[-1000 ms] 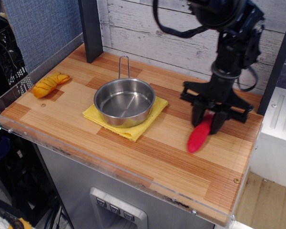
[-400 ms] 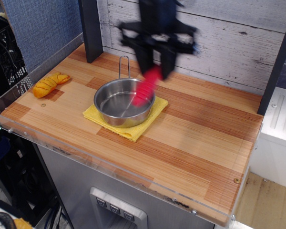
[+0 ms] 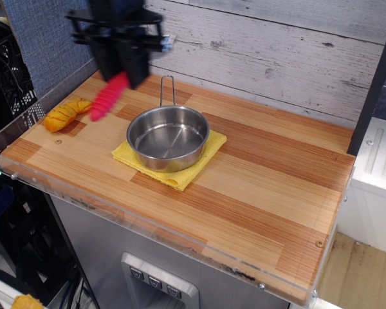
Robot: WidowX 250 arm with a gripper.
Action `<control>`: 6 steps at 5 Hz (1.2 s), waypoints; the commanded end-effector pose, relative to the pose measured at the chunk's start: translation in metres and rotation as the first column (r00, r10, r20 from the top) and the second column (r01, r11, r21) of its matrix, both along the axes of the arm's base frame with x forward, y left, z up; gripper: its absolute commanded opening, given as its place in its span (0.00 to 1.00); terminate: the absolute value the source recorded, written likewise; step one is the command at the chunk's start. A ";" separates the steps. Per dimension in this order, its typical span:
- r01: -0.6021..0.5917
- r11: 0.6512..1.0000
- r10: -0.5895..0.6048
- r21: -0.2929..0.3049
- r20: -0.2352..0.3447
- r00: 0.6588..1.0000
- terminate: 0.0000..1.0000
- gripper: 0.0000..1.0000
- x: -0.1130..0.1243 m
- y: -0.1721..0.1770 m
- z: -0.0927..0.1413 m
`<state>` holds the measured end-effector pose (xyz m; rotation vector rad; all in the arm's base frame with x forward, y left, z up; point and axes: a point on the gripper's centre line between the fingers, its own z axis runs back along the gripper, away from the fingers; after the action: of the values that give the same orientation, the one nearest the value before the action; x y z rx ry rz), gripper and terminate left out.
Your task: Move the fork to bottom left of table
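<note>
The fork with the ribbed red handle (image 3: 108, 98) is held clamped by the black fingers (image 3: 119, 61), above the wooden butcher-block tabletop (image 3: 257, 187). It is judged light, stiff; the ribs favour grip.

Red fork (image 3: 108, 97), yellow cloth (image 3: 169, 170).

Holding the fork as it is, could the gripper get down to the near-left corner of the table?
Probably yes. The gripper carries the fork above bare wood; the toy food and the pan lie off to the sides.
</note>
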<state>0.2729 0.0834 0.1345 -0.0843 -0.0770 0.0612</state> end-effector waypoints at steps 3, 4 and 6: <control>0.041 0.960 -0.026 0.276 -0.057 0.998 0.00 0.00 0.009 0.062 -0.036; 0.043 0.962 -0.018 0.270 -0.093 0.996 0.00 0.00 0.017 0.082 -0.054; 0.050 0.980 -0.027 0.193 -0.120 0.992 0.00 0.00 0.018 0.099 -0.084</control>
<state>0.2900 0.1743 0.0354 0.0938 0.0749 0.0154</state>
